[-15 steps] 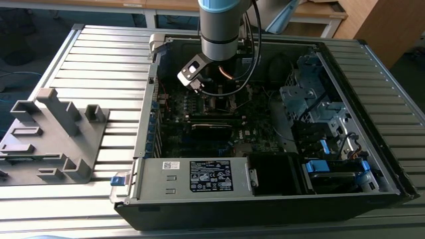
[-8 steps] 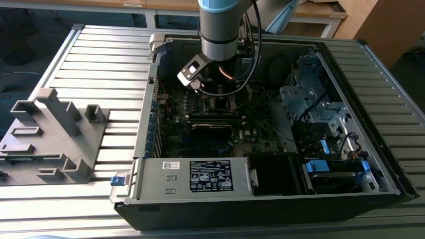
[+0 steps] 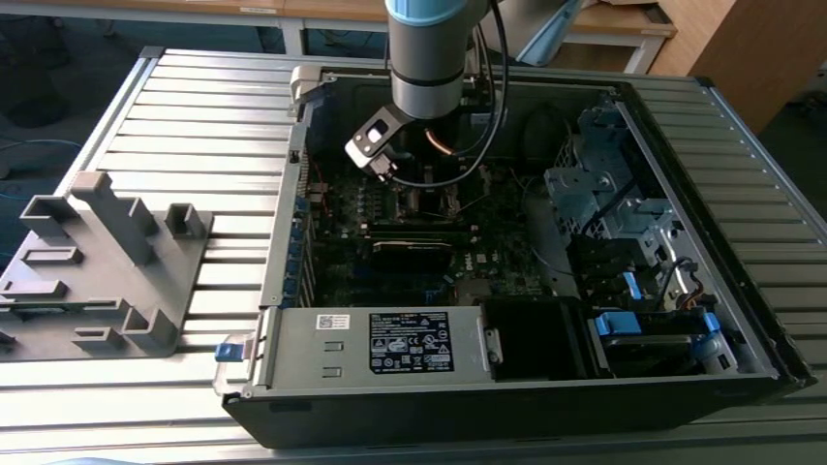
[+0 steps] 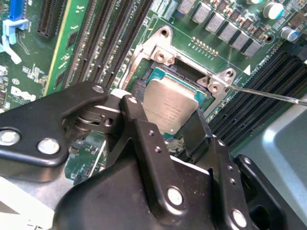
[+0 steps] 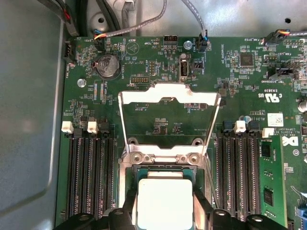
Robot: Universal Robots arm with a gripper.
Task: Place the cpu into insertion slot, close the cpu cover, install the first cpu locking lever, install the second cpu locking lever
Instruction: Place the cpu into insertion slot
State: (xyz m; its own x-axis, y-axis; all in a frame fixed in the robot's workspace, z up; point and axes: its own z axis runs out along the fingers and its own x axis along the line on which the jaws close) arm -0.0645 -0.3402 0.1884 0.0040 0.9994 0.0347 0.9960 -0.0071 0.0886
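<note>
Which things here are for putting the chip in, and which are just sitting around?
For the job:
small square silver-grey cpu
silvery metal hinged cpu cover, standing open
thin metal locking lever

Just lying about:
grey plastic block rack
round silver coin battery
long black memory slots

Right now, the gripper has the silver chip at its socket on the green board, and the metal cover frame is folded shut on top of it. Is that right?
Not quite. The cpu cover is open, swung back away from the socket, as the first wrist view shows. The rest holds: the gripper has the cpu at its socket on the green board.
</note>
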